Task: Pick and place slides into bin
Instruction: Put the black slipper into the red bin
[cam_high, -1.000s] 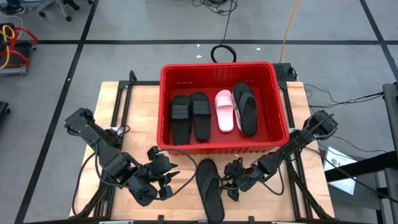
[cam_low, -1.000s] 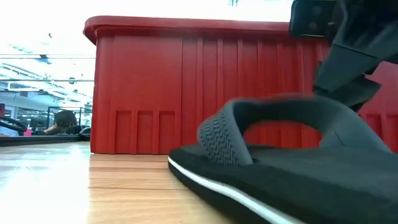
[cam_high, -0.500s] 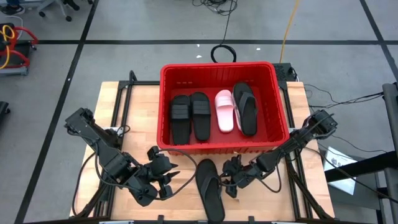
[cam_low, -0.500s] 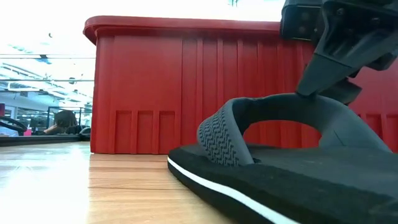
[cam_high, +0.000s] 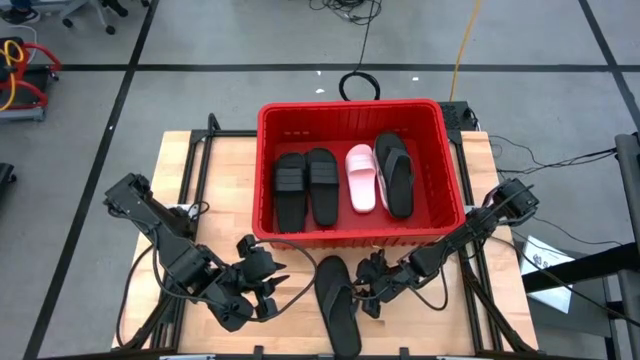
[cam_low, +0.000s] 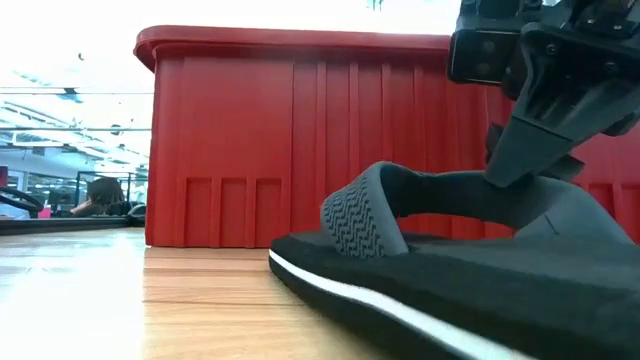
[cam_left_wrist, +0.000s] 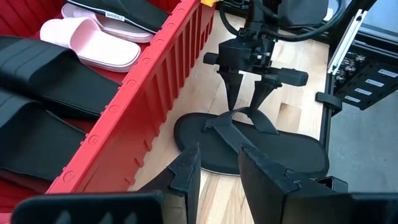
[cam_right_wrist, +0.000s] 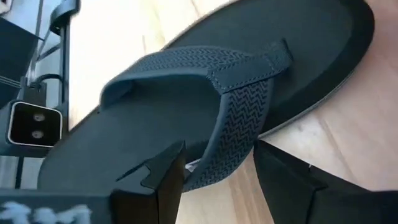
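four slides lying in bin (cam_high: 262, 160) | right gripper (cam_left_wrist: 247, 96) now lowering, fingers spread astride flip-flop (cam_high: 337, 300) strap, unclosed | left gripper (cam_high: 272, 284) waiting near-left, half-spread, empty | grasp imminent

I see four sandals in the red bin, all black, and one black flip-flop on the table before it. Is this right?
Not all black. The high view shows three black sandals and one pale pink slide in the red bin. The black flip-flop does lie on the table before it.
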